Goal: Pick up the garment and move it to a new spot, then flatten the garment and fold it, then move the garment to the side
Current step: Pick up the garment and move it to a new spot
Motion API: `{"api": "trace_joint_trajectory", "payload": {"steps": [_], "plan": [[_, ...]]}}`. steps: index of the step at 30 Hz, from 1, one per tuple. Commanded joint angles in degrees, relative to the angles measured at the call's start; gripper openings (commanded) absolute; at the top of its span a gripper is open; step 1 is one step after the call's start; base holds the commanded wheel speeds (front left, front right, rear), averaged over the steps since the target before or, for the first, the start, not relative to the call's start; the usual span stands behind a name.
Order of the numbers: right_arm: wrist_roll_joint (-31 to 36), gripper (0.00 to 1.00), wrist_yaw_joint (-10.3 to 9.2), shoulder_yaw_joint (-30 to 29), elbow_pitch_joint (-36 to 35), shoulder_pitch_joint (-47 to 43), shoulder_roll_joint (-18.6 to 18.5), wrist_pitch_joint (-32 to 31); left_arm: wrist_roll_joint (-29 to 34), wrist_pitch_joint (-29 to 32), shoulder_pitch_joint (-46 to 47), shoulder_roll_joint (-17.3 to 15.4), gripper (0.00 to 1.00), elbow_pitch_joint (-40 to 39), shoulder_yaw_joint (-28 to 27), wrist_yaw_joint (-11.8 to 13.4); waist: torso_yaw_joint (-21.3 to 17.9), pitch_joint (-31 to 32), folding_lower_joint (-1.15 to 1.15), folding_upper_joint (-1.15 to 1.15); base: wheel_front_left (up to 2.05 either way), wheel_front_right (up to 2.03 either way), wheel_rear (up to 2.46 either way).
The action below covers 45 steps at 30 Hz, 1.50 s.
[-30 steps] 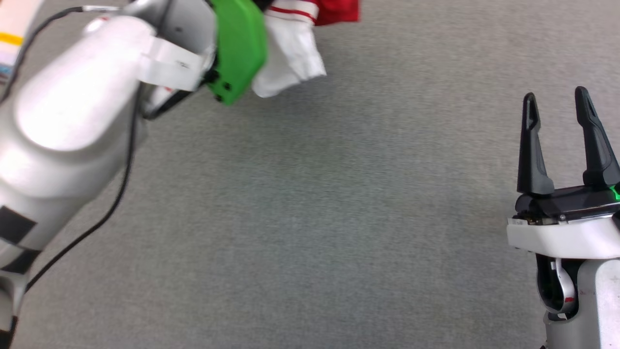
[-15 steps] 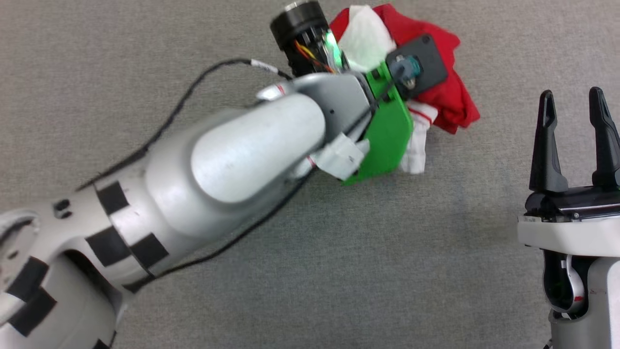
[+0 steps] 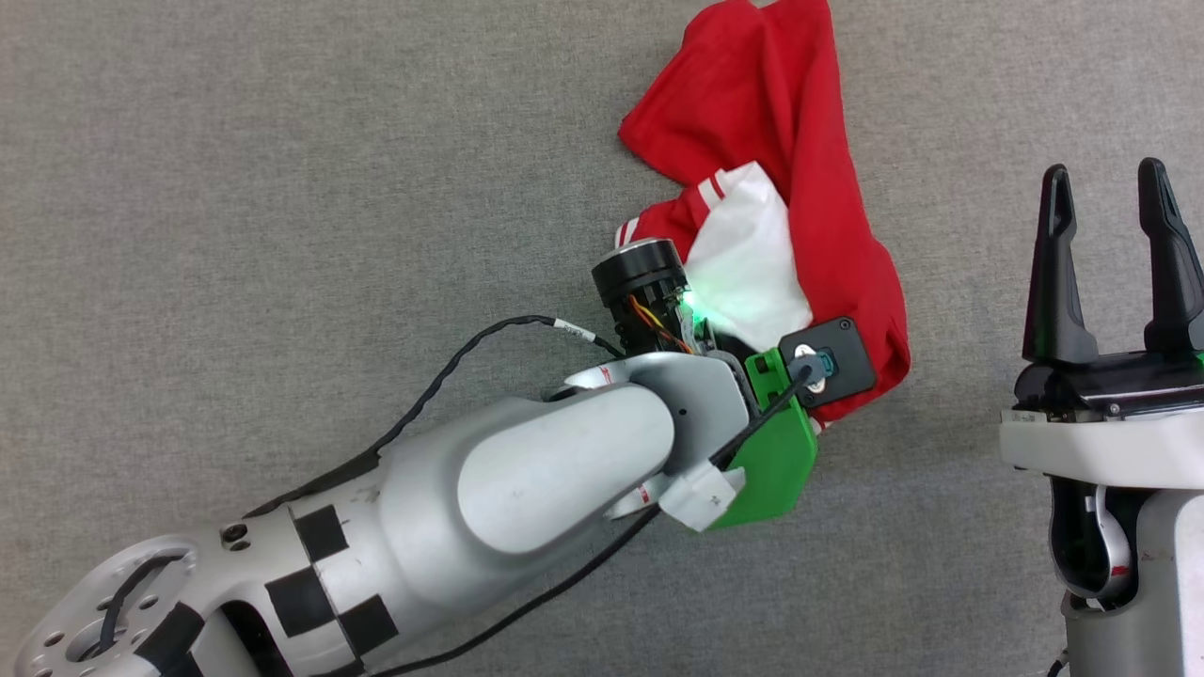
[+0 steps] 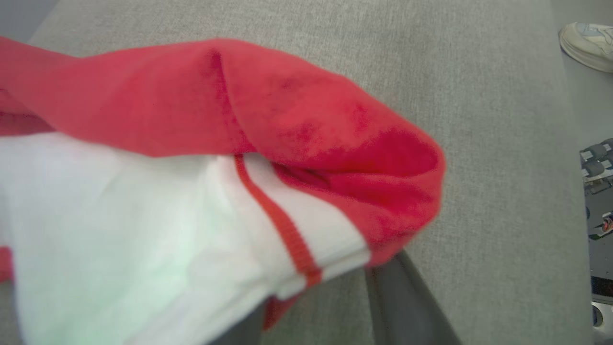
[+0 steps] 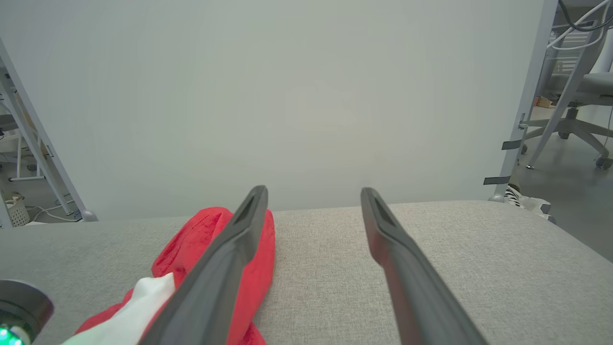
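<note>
The garment (image 3: 752,103), red with a white sleeve and red-white striped trim, lies bunched on the grey table at upper centre of the head view. Its near end is gathered under my left wrist. In the left wrist view the red and white cloth (image 4: 287,110) bulges over my left gripper (image 4: 316,311), which is opening, with one dark finger (image 4: 397,297) showing below the fold. No lettering is visible. My right gripper (image 3: 1105,183) stands open and empty to the right of the garment, apart from it. The right wrist view shows that open gripper (image 5: 311,191) with the red cloth (image 5: 201,244) beside its left finger.
The grey fabric tabletop (image 3: 282,188) spreads wide to the left and front. A pale wall panel (image 5: 287,96) stands behind the table's far edge. A shoe (image 4: 586,40) and an office chair (image 5: 574,91) are off the table's right side.
The head camera has shifted. My left arm has come nearer and lower with the garment, which was a tight bundle at the gripper and now trails out long across the table. The right gripper stays open.
</note>
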State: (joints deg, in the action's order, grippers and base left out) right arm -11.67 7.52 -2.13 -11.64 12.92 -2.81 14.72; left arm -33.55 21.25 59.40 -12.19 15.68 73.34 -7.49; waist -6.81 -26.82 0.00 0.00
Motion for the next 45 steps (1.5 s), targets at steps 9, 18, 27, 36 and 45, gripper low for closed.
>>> {"api": "trace_joint_trajectory", "payload": {"steps": [9, 18, 27, 36, 45], "plan": [[1.9, 1.00, -0.03, -1.3, 0.3, -3.8, -0.1, 0.3, -0.2, -20.8, 1.4, 2.1, 1.00, 10.0, -3.7, 1.5, 5.9, 9.0, 0.00, 0.00, 0.00, 0.00, 0.00], [2.9, 1.00, -0.03, -1.7, 0.3, -7.2, -0.1, 0.3, -1.9, -31.1, -5.8, -3.0, 1.00, 9.8, -9.4, 9.7, 10.1, 14.1, 0.00, 0.00, 0.00, 0.00, 0.00], [4.4, 1.00, -0.03, -2.1, 0.3, -9.7, -0.1, 0.3, -0.3, -36.2, -18.9, -9.2, 1.00, 2.9, -21.3, 23.4, 12.8, 17.8, 0.00, 0.00, 0.00, 0.00, 0.00], [7.0, 1.00, -0.03, -1.5, 1.7, -12.0, -0.1, 0.3, 8.5, -36.2, -39.0, -9.9, 1.00, -7.0, -39.0, 29.7, 13.4, 20.3, 0.00, 0.00, 0.00, 0.00, 0.00], [8.2, 1.00, -0.03, 0.1, 6.6, -15.3, -0.1, 0.3, 16.9, -36.2, -52.0, -4.9, 1.00, -11.1, -50.4, 25.9, 13.1, 22.1, 0.00, 0.00, 0.00, 0.00, 0.00]]}}
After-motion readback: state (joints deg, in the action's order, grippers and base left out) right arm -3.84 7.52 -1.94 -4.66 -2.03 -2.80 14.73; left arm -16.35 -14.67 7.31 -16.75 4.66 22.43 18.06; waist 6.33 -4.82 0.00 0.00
